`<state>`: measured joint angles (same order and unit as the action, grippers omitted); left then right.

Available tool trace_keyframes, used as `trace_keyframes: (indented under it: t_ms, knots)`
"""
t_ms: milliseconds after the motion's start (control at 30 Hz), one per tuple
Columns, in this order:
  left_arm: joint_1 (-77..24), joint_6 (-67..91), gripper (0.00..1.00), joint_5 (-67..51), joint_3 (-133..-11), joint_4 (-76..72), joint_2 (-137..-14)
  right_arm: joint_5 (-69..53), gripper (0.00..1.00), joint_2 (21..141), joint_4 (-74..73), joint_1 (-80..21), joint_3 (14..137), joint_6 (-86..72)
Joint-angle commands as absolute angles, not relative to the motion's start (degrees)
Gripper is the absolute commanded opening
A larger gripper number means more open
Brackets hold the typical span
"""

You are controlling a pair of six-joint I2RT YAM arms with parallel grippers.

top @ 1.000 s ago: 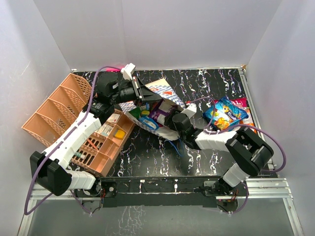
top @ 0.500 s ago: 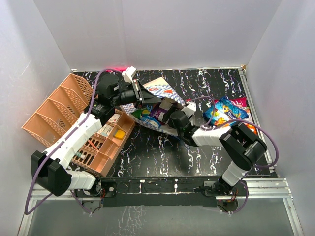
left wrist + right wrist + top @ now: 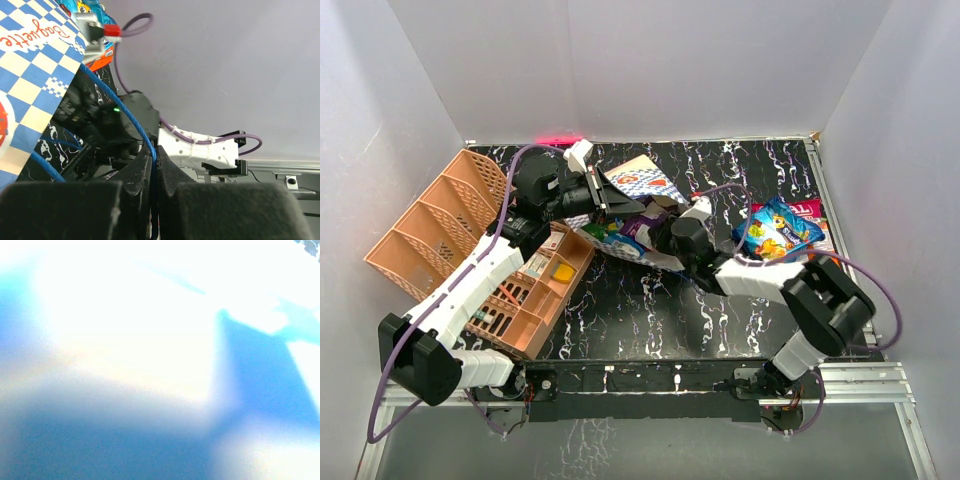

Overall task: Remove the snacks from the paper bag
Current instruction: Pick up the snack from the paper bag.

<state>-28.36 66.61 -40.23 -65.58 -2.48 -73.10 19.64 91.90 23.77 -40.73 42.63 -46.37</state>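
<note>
Since a second ago your left gripper point(image 3: 156, 156) has drawn the paper bag point(image 3: 648, 183) slightly leftward and your right gripper point(image 3: 663, 238) is reaching inside its mouth, so another pick looks under way. At far left the peach basket point(image 3: 425, 235) holds small items in its near compartments, not your concern. Your left jaws are pressed together on the blue cord handle point(image 3: 131, 116), keeping the bag tipped open. Several packets point(image 3: 620, 232) remain inside. Your right fingers are buried there; you cannot tell their state. Other snacks point(image 3: 778, 228) lie out at right.
</note>
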Motion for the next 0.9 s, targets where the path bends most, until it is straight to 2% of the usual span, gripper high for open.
trace_keyframes:
  t_ms: [0, 200, 367, 667, 767, 867]
  knots:
    - [-28.6, 66.0, 0.00, -40.7, -65.5, -3.2, -71.1, 11.3, 0.08, 81.1, 26.3, -40.8, 41.6, -41.0]
    - [-28.6, 66.1, 0.00, -40.9, -65.9, -3.9, -72.2, 5.3, 0.08, 68.5, 22.8, -40.7, 38.0, -38.0]
    - [-28.5, 65.7, 0.00, -40.5, -66.5, -3.5, -72.1, 6.4, 0.08, 55.7, 7.7, -40.8, 37.9, -32.2]
    - [-28.3, 63.8, 0.00, -39.3, -66.9, -2.2, -72.4, 12.6, 0.07, 30.4, -16.6, -40.7, 40.3, -15.2]
    - [-28.3, 63.4, 0.00, -39.0, -67.5, -2.0, -72.7, 18.9, 0.07, 25.3, -21.4, -40.7, 43.6, -12.2]
    - [-28.3, 63.2, 0.00, -38.9, -67.5, -2.0, -72.6, 28.6, 0.07, 23.5, -20.2, -40.8, 45.1, -9.9]
